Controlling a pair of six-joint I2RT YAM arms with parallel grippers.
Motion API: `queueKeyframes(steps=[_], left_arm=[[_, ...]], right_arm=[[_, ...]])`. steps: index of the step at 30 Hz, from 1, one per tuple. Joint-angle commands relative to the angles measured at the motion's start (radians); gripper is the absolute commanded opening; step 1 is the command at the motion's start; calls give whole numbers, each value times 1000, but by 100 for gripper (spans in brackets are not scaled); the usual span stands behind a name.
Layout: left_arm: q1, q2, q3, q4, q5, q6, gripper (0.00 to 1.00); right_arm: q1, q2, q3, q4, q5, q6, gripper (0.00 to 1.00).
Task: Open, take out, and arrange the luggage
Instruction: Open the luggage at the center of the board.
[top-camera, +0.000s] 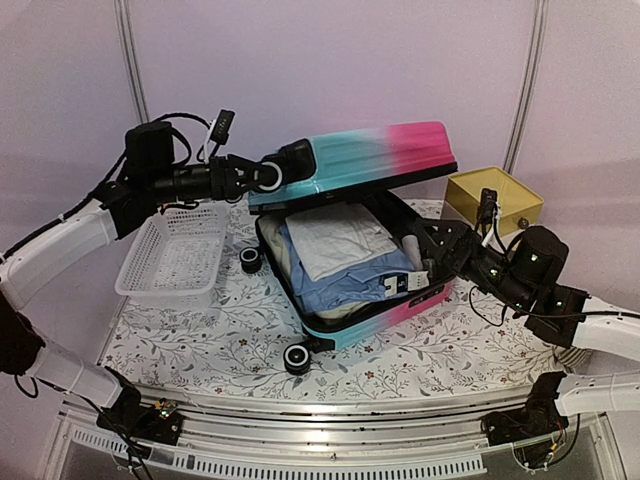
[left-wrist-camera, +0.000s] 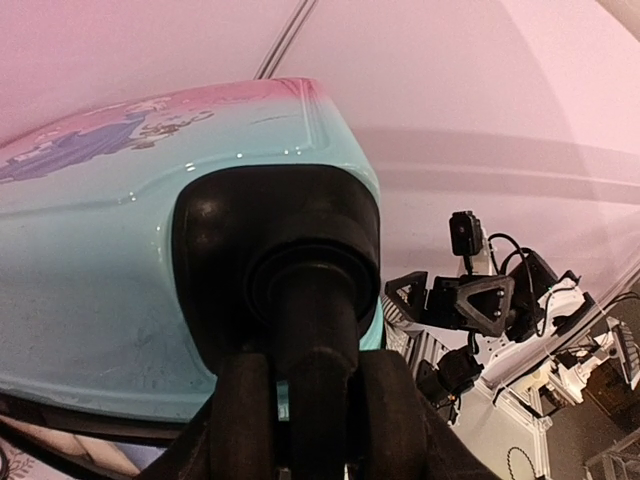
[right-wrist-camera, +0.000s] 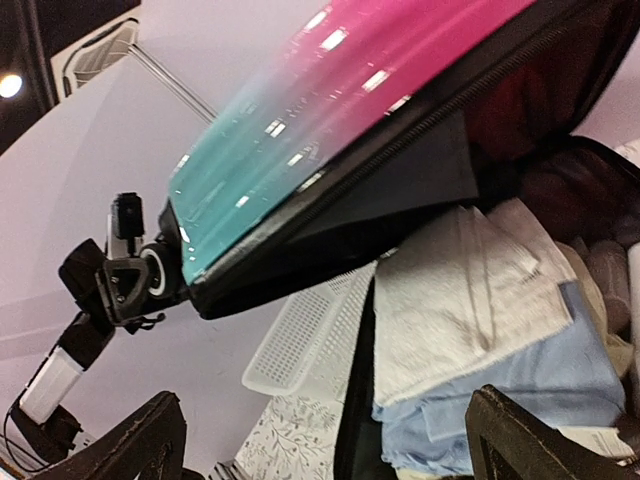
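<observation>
Luggage (top-camera: 385, 315) runs roughly 9-to-3 o'clock, its raised lid (top-camera: 370, 155) clamped at 10 o'clock by the left end effector (top-camera: 268, 176), the right end effector (top-camera: 424, 252) spread wide at 3 o'clock.

- White plastic basket (top-camera: 165, 297) with perforated walls, standing on the left part of the table; the right wrist view shows one corner of it (right-wrist-camera: 300, 345).
- Yellow box (top-camera: 495, 195), square, at the far right corner of the table.
- Tablecloth (top-camera: 400, 365), pale with a grey leaf-and-flower print, under both.
- Metal rail (top-camera: 330, 437) running along the near edge of the table.
- Plain lilac backdrop (top-camera: 350, 60) behind the table, with two white poles (top-camera: 125, 60) (top-camera: 527, 80) running up it.
</observation>
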Motion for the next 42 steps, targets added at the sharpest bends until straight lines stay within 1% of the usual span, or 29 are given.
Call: queueKeyframes(steps=[1, 3, 6, 10, 12, 18, 22, 26, 28, 31, 32, 35, 38, 39, 40, 41, 42], left_arm=[[42, 24, 23, 83, -47, -52, 20], [46, 22, 16, 91, -43, -58, 20], [50, 15, -1, 115, -38, -70, 20], [55, 0, -17, 134, -27, -77, 20], [59, -8, -22, 132, -25, -75, 20], [71, -23, -38, 131, -10, -80, 20], [76, -33, -52, 134, -4, -79, 20], [79, -41, -66, 136, -5, -78, 20], [80, -44, -75, 140, -1, -83, 20], [80, -50, -90, 146, -1, -90, 20], [79, -53, -96, 148, -1, -90, 20], [80, -63, -106, 147, -8, -90, 21], [80, -78, -120, 141, -8, -85, 24], [79, -85, -128, 132, -13, -85, 26], [80, -94, -139, 115, -20, -89, 29], [79, -105, -154, 98, -28, -100, 36], [77, -121, -175, 83, -31, -107, 39]], right_arm=[[-11, 105, 38, 349, -90, -44, 100], [-18, 188, 84, 406, -106, -31, 99], [-22, 288, 130, 498, -78, 18, 95], [-44, 390, 123, 696, -26, 104, 91], [-76, 428, 137, 748, -38, 162, 88], [-184, 505, 201, 726, -97, 333, 77], [-238, 541, 227, 714, -130, 429, 73], [-271, 589, 267, 681, -168, 485, 67], [-280, 611, 283, 682, -184, 502, 61], [-290, 643, 320, 683, -218, 510, 58], [-292, 652, 331, 687, -228, 515, 55], [-294, 670, 354, 699, -246, 514, 40], [-295, 676, 354, 721, -246, 517, 21], [-297, 677, 353, 731, -248, 517, 13], [-299, 677, 356, 737, -250, 515, 8], [-300, 676, 356, 742, -249, 511, 5], [-301, 672, 357, 746, -246, 505, 4]])
